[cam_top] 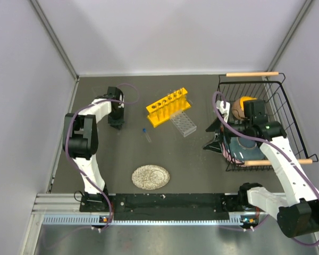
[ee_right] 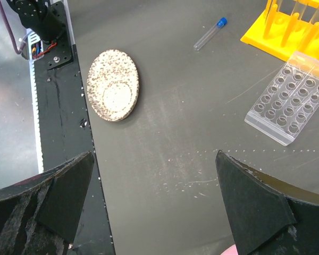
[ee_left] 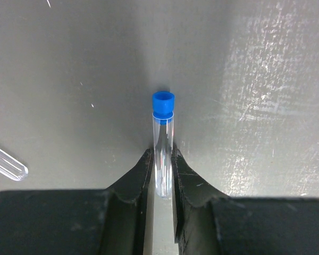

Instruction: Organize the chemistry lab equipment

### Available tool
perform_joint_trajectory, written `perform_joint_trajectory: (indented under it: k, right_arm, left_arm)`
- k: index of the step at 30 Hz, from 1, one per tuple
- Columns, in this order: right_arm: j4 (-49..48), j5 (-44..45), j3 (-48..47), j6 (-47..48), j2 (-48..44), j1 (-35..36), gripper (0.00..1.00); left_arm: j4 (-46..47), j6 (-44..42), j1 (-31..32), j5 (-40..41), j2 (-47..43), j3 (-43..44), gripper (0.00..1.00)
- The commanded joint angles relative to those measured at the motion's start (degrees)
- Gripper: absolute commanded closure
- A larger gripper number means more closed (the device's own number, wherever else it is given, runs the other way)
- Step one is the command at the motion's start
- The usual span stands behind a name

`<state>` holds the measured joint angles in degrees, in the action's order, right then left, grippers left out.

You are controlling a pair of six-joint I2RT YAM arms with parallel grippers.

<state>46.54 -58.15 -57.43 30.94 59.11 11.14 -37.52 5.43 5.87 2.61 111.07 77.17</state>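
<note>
My left gripper (cam_top: 117,124) (ee_left: 162,154) is shut on a thin clear tube with a blue cap (ee_left: 163,139), holding its clear end, with the cap pointing away from the fingers over the grey table. A second blue-capped vial (cam_top: 147,133) (ee_right: 210,33) lies on the table between that gripper and the yellow six-hole rack (cam_top: 169,107) (ee_right: 284,34), which holds several clear tubes. The small clear gridded rack (cam_top: 183,123) (ee_right: 288,101) lies right in front of it. My right gripper (cam_top: 215,136) (ee_right: 154,202) is open and empty above bare table, right of the racks.
A round speckled grey plate (cam_top: 150,177) (ee_right: 113,85) lies near the front middle. A black wire basket (cam_top: 279,101) with bowls stands at the right, under the right arm. The end of a clear tube (ee_left: 8,163) lies left of my left gripper.
</note>
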Motion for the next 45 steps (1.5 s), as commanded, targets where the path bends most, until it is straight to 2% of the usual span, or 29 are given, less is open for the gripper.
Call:
perform_joint_trajectory:
  k: [1,3,7,13,17,21,23,26,33,38,43,45]
  right_arm:
    - [0.56,-1.53,-1.36,0.96,-1.19,0.90,0.01]
    - [1.53,-0.91,-2.68,1.58,-0.84,1.34,0.01]
    - [5.57,0.40,-5.84,4.04,0.56,2.75,0.01]
    - [10.67,0.85,-10.77,5.36,2.41,4.77,0.01]
    - [11.11,-1.69,-13.67,2.82,3.38,7.40,0.01]
    - [10.85,-6.62,-17.18,-1.66,5.74,8.81,0.01]
    - [10.24,-7.94,-18.33,-3.42,7.50,9.34,0.01]
    - [6.64,-7.07,-19.30,-10.86,8.56,10.75,0.01]
    - [-4.43,-0.83,-16.67,-27.75,9.18,11.01,0.01]
    - [-13.57,-1.88,-11.75,-40.41,8.04,11.01,0.01]
    - [-17.27,-0.48,-7.70,-42.80,7.25,11.01,0.03]
    - [-18.85,-0.56,-6.82,-44.38,7.07,11.01,0.07]
  left_arm:
    - [-1.68,1.95,-0.51,-2.26,-5.40,-0.87,0.99]
    - [-1.24,2.91,-0.42,-6.81,-8.22,-2.80,1.00]
    - [2.26,5.02,-0.42,-14.72,-19.62,-9.30,1.00]
    - [15.44,9.42,0.89,-32.64,-38.07,-24.68,1.00]
    - [24.06,13.89,4.58,-37.75,-49.96,-32.59,1.00]
    - [32.84,18.38,11.34,-38.03,-60.15,-36.90,0.99]
    - [34.70,20.66,16.96,-36.37,-61.66,-36.91,0.99]
    - [39.17,24.00,23.91,-33.21,-62.29,-36.04,0.99]
    - [42.97,25.07,37.97,-23.81,-56.50,-30.24,0.99]
    - [42.88,23.84,42.47,-21.16,-51.57,-25.67,0.99]
    - [42.79,23.14,45.37,-19.31,-48.14,-23.47,0.99]
    - [41.92,22.87,46.25,-18.26,-47.00,-22.59,0.99]
